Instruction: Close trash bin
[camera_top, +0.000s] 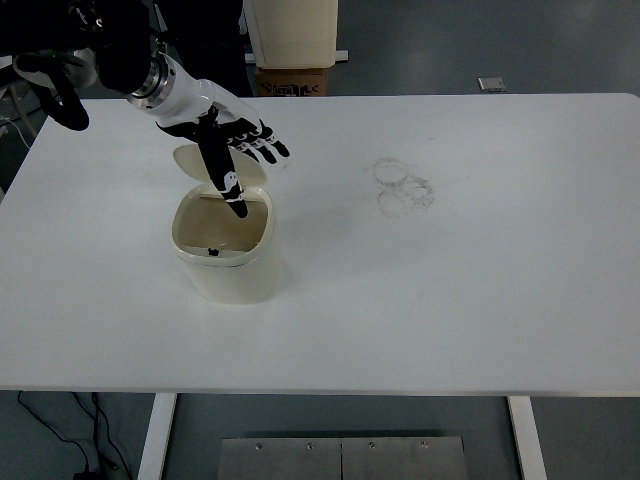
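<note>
One cream trash bin (228, 255) stands on the left half of the white table (450, 290), its mouth uncovered and its lid (200, 163) tipped up behind the back rim. Inside, you see a pale lining and one small dark catch high up, just inside the near rim. Your left hand (228, 145) hangs over the lid with fingers (262, 146) spread apart, holding nothing, thumb pointing down toward the opening. Faint ring marks (403, 185) stain the tabletop well to the right.
</note>
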